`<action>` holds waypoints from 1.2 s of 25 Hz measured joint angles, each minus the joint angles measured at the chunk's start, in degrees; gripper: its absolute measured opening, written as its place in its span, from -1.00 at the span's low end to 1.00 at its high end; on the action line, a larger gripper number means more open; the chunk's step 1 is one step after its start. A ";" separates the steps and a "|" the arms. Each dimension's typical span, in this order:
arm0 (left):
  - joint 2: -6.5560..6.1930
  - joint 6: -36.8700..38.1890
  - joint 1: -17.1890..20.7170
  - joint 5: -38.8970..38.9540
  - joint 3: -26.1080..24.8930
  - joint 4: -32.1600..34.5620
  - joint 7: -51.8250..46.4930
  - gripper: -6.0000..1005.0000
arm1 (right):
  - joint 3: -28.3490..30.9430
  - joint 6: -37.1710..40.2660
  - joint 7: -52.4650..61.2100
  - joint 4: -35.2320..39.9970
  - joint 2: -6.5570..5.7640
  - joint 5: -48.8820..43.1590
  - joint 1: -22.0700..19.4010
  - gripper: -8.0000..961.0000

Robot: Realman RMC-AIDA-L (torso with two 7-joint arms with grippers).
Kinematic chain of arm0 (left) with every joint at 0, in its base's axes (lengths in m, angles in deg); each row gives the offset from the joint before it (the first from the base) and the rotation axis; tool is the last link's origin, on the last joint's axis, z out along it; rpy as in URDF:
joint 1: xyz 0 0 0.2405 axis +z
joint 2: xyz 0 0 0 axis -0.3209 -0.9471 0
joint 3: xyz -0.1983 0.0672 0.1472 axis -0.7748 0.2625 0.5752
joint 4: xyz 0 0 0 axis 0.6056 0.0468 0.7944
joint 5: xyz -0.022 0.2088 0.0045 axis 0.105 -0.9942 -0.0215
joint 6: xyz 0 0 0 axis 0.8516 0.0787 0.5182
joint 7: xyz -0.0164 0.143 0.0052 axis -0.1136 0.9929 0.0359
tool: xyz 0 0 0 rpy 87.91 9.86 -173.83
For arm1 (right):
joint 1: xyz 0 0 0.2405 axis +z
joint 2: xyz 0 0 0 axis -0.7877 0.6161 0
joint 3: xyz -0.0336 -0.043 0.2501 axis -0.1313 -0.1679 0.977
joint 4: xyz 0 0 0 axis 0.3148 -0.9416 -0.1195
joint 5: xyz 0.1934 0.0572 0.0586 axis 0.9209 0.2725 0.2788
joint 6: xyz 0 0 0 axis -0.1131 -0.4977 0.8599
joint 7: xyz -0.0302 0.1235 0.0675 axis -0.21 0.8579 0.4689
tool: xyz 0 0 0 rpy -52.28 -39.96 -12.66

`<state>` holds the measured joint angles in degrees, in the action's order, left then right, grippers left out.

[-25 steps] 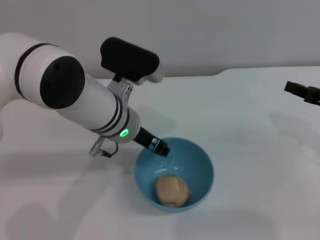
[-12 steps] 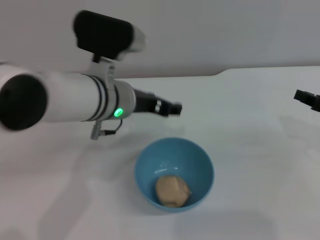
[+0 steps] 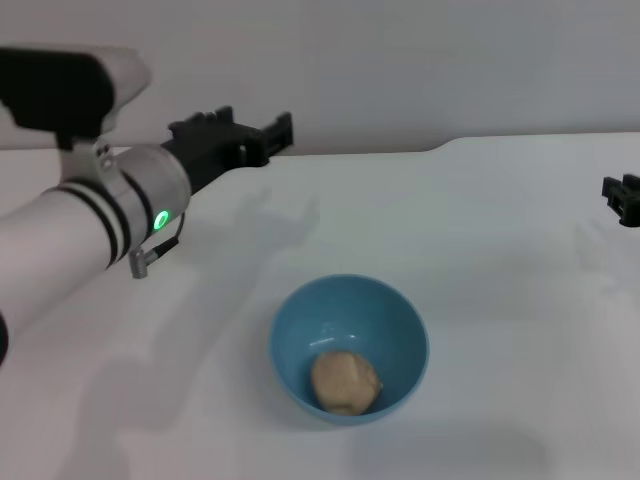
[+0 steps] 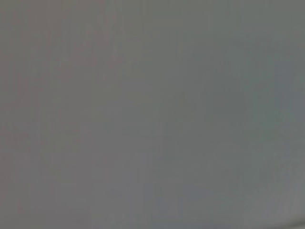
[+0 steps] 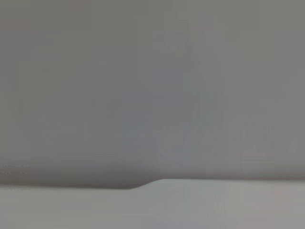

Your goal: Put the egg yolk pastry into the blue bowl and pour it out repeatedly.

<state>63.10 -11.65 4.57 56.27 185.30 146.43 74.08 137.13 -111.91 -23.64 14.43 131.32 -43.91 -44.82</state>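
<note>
Blue bowl (image 3: 348,347) sat upright on the white surface (image 3: 500,250), with the egg yolk pastry (image 3: 345,381) resting inside it at the bottom, toward the near wall. Nothing touched the bowl or the pastry.

Left claw (image 3: 262,135) hung raised near the far edge of the surface, well apart from the bowl; the bowl lay below it, nearer the robot and off toward the right arm's side. The claw pointed level toward the right side, black fingers (image 3: 281,128) slightly spread and holding nothing: released. A green light (image 3: 160,219) glowed on the left arm's white wrist. The arm's shadow (image 3: 285,215) fell on the surface between claw and bowl.

Right claw (image 3: 622,196) showed only as a black tip at the edge of the head view, well apart from the bowl, which lay toward the left arm's side of it; could not tell whether clenched or released.

Left wrist view gave only plain grey. Right wrist view gave grey wall above a strip of surface (image 5: 214,205).
</note>
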 joint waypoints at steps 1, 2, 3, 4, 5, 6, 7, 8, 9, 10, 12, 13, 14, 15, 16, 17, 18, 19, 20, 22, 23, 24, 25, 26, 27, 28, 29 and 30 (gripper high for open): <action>-0.01 2.30 0.60 -0.04 0.49 -0.51 0.01 0.45 | -2.81 2.62 0.15 -1.56 0.05 -2.98 -0.58 -0.63; -0.03 6.13 1.41 -0.15 1.32 -1.40 0.01 0.45 | -5.66 6.14 0.23 -2.66 0.08 -5.68 -1.26 -0.62; -0.08 15.39 2.79 -0.48 3.64 -4.11 0.01 0.45 | -8.09 9.07 0.26 -3.40 0.13 -7.72 -1.86 -0.62; -0.08 15.39 2.79 -0.48 3.64 -4.11 0.01 0.45 | -11.06 13.01 0.28 -4.06 0.15 -10.00 -2.55 -0.62; -0.08 19.49 3.31 -0.66 4.91 -5.74 0.01 0.44 | -12.85 15.98 0.29 -4.14 0.15 -11.41 -2.97 -0.62; -0.13 25.16 3.68 -1.05 6.51 -8.31 0.01 0.44 | -14.83 18.97 0.29 -4.17 0.13 -12.81 -3.36 -0.62; -0.13 29.93 3.81 -1.43 7.70 -10.36 0.01 0.44 | -16.01 20.61 0.27 -4.12 0.13 -13.54 -3.60 -0.62; -0.13 34.48 3.84 -1.81 9.08 -12.83 0.01 0.44 | -17.27 22.79 0.25 -3.91 0.10 -14.40 -3.83 -0.62; -0.10 40.67 3.64 -2.28 10.58 -15.93 0.00 0.44 | -18.25 24.82 0.15 -3.59 0.08 -15.16 -4.04 -0.62; 0.00 45.71 3.33 -2.65 12.02 -19.15 0.00 0.44 | -19.26 26.95 0.06 -3.16 0.08 -15.90 -4.23 -0.63; 0.28 58.36 1.64 -2.98 14.97 -26.93 -0.23 0.44 | -21.14 31.19 -0.07 -2.26 0.08 -17.51 -4.69 -0.63; 0.40 63.04 0.81 -2.95 16.15 -30.32 -0.31 0.44 | -22.32 34.10 -0.10 -1.60 0.08 -18.63 -4.97 -0.63; 0.45 67.01 -0.01 -2.80 16.96 -32.99 -0.42 0.43 | -23.53 37.26 -0.13 -0.85 0.07 -19.84 -5.28 -0.63; 0.54 70.94 -0.97 -2.70 17.86 -36.01 -0.48 0.43 | -24.82 40.66 -0.14 0.02 0.08 -20.75 -5.54 -0.63; 0.58 72.64 -1.44 -2.64 18.18 -37.48 -0.48 0.43 | -26.46 45.28 -0.14 1.32 0.08 -21.54 -5.83 -0.63; 0.65 74.12 -1.96 -2.62 18.46 -38.95 -0.50 0.43 | -28.56 51.23 -0.17 3.31 0.08 -22.01 -6.03 -0.63; 0.68 74.64 -2.22 -2.58 18.52 -39.96 -0.52 0.43 | -30.69 57.30 -0.22 5.49 0.07 -22.18 -6.03 -0.63; 0.70 74.49 -2.25 -2.57 18.44 -40.24 -0.54 0.43 | -33.01 64.42 -0.24 8.31 0.00 -22.22 -5.78 -0.63; 0.70 74.32 -2.25 -2.55 18.35 -40.41 -0.56 0.43 | -35.46 70.79 -0.25 11.55 0.00 -22.25 -5.32 -0.63; 0.71 73.93 -2.23 -2.51 18.20 -40.94 -0.57 0.43 | -40.62 87.14 0.61 20.13 0.06 -22.05 -3.11 -0.63; 0.70 73.87 -2.25 -2.45 18.20 -41.36 -0.58 0.43 | -43.46 93.96 2.16 25.07 0.19 -21.90 -1.61 -0.62; 0.70 73.74 -2.29 -2.34 18.20 -41.64 -0.58 0.43 | -45.57 99.40 4.41 28.61 0.23 -21.81 -0.49 -0.62; 0.69 73.60 -2.32 -2.14 18.21 -41.85 -0.58 0.43 | -47.93 105.55 8.47 32.50 0.26 -21.77 0.65 -0.61; 0.68 73.46 -2.34 -1.62 18.30 -41.99 -0.59 0.43 | -49.40 109.46 13.14 34.67 0.23 -21.77 1.28 -0.60; 0.68 73.42 -2.34 -1.41 18.36 -42.01 -0.59 0.43 | -50.17 111.94 17.00 35.90 0.20 -21.77 1.54 -0.58; 0.67 73.34 -2.33 -0.80 18.47 -42.06 -0.60 0.43 | -50.42 114.11 22.57 36.63 0.12 -21.77 1.58 -0.57; 0.65 73.31 -2.34 -0.34 18.63 -42.09 -0.60 0.43 | -50.37 114.99 27.84 37.02 0.06 -21.76 1.47 -0.55; 0.65 73.31 -2.34 -0.34 18.63 -42.09 -0.60 0.43 | -50.28 115.49 32.34 37.38 0.00 -21.77 1.31 -0.54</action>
<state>63.75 61.66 2.24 55.93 203.93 104.34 73.48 86.85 3.58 8.71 51.80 131.32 -65.67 -43.51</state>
